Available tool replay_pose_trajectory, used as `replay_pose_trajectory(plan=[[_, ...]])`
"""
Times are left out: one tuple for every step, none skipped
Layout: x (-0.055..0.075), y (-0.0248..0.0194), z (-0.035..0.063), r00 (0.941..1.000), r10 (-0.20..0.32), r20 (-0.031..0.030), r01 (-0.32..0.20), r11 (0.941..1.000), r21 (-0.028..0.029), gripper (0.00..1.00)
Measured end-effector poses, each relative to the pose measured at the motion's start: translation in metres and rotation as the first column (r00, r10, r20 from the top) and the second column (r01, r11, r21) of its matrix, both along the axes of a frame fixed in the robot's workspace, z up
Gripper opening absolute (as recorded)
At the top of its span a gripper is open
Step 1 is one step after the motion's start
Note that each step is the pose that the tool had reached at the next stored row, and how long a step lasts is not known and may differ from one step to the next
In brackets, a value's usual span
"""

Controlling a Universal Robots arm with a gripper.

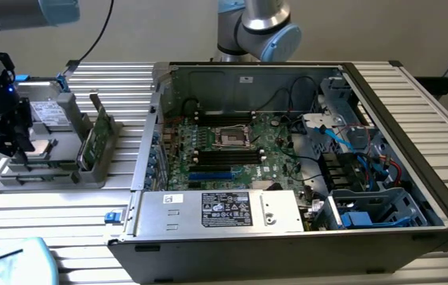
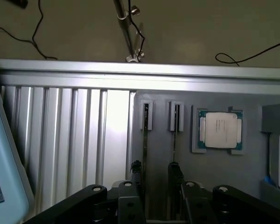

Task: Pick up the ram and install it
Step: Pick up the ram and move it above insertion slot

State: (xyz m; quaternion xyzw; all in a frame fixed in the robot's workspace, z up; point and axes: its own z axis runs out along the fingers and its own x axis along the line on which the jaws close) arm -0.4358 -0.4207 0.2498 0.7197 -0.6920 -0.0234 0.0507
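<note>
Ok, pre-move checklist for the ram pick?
1. Tool open, nothing held: ok.
2. Ram standing on edge in its holder slot: ok.
3. Ram between the tool's fingers: ok, but off centre.
4. Second stick clear of the fingers: cannot tell.
5. Computer case open, motherboard exposed: ok.
6. Memory slots free: ok.
</note>
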Motion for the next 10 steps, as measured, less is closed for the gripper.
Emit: replay_pose_trajectory(plan=[[-0.0008, 0.0000, -0.0011, 1.0000, 0.003, 0.0015, -0.003, 1.0000, 0.0000, 0.37], [-0.0016, 0.0000, -0.0022, 1.0000, 0.007, 0.0034, -0.007, 1.0000, 0.0001, 0.37], [-0.0022, 0.0000, -0.0031, 0.9999, 0.011, 0.0058, -0.011, 0.9999, 0.0000, 0.37], [-0.0026, 0.0000, -0.0040, 0.9998, 0.016, 0.0086, -0.016, 0.9999, -0.0001, 0.37], [-0.0031, 0.0000, -0.0048, 0.9997, 0.021, 0.0114, -0.021, 0.9998, -0.0001, 0.37], [-0.0035, -0.0001, -0.0056, 0.9996, 0.025, 0.0144, -0.025, 0.9997, -0.0002, 0.37], [-0.0039, -0.0004, -0.0065, 0.9994, 0.030, 0.0176, -0.030, 0.9995, -0.0002, 0.37], [-0.0039, -0.0012, -0.0070, 0.9992, 0.035, 0.0186, -0.035, 0.9994, -0.0003, 0.37], [-0.0040, -0.0020, -0.0076, 0.9990, 0.040, 0.0191, -0.040, 0.9992, -0.0003, 0.37], [-0.0040, -0.0032, -0.0084, 0.9988, 0.046, 0.0194, -0.046, 0.9990, -0.0003, 0.37]])
